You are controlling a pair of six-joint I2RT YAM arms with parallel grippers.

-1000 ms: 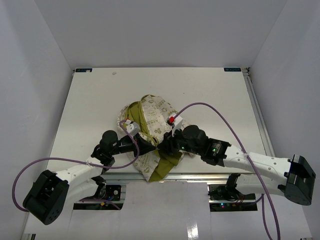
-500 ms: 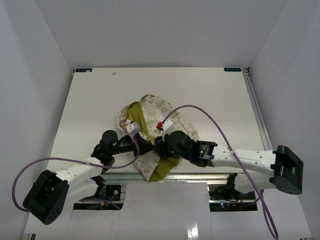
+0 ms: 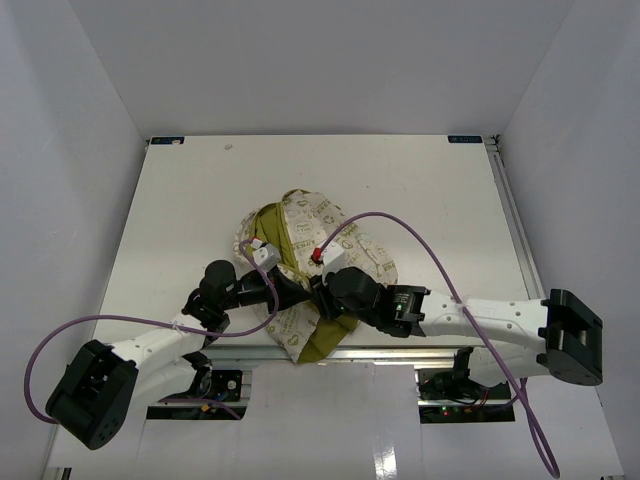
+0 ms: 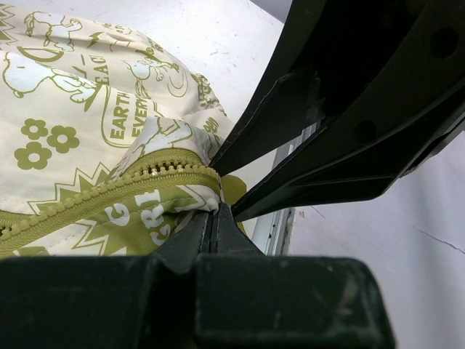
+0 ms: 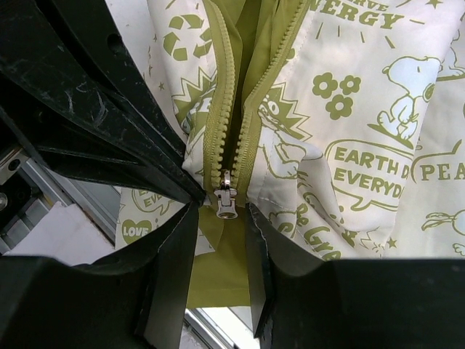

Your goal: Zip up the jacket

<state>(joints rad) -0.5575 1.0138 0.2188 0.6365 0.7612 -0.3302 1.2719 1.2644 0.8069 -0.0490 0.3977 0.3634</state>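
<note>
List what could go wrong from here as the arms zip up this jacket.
1. The right end effector straddles the small zipper pull with jaws apart; closing off-centre could pinch fabric instead.
2. The left end effector is shut on just the hem beside the zipper's bottom; it may slip once the pull is drawn, bunching the jacket.
3. The jacket overhangs the table's near edge and could slide.

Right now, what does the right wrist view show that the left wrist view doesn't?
Only the right wrist view: the metal zipper slider below the parted zipper teeth, sitting between the fingers of the open right pincer with gaps either side. Both views: the left pincer shut on the hem of the jacket at the zipper's end. Both: cream printed fabric, olive zipper, and the other arm's black pincer close by.
</note>
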